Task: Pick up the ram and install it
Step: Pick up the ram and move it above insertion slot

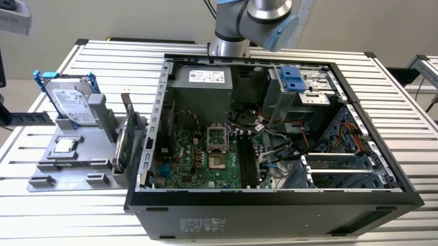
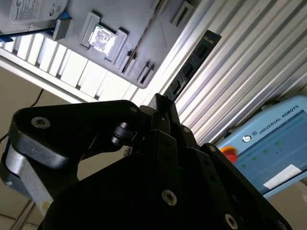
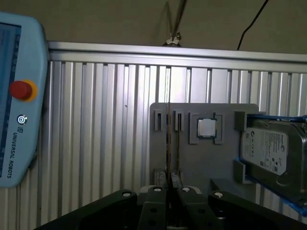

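In both wrist views my gripper [image 3: 169, 178] [image 2: 160, 103] hangs high above the slatted table. Its two black fingers [image 3: 156, 191] are drawn together on a thin board. That board is the ram [image 2: 192, 62], which looks like a dark narrow strip with notches sticking out past the fingertips in the second wrist view. In the first wrist view it is seen edge-on as a thin line [image 3: 168, 143]. In the exterior view the open computer case [image 1: 274, 197] lies on the table, with black memory slots [image 1: 245, 156] on its motherboard standing free.
A grey parts holder [image 1: 68, 169] [image 3: 192, 158] beside the case carries a silver hard drive [image 1: 72, 100] [image 3: 268, 148], a processor chip [image 1: 65, 146] [image 3: 206, 127] and a green expansion card [image 1: 122, 143]. A blue teach pendant [image 3: 19, 105] [image 2: 273, 143] lies on the table.
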Motion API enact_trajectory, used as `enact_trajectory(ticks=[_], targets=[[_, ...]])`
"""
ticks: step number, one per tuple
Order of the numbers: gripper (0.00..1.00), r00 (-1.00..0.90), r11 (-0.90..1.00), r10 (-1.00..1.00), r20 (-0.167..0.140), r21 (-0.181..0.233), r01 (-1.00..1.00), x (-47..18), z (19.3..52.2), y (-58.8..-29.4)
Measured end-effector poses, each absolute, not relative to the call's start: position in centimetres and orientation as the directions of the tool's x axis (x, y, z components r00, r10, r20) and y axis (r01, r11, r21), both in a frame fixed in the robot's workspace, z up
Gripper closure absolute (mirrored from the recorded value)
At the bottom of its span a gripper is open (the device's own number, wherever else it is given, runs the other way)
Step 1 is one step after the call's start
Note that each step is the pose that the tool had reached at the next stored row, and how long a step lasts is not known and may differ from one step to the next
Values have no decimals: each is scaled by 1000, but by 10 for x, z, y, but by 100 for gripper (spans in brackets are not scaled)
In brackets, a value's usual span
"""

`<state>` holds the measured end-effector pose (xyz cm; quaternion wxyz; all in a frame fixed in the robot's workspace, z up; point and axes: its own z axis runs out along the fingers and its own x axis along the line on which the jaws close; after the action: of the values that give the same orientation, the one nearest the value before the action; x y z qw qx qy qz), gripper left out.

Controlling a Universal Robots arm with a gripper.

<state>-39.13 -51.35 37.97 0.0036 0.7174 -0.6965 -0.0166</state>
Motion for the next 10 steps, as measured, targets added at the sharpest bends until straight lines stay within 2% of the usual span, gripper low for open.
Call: enact_trajectory(ticks=[10], targets=[[100, 29, -30, -999, -19, 28, -999, -391, 387, -514]])
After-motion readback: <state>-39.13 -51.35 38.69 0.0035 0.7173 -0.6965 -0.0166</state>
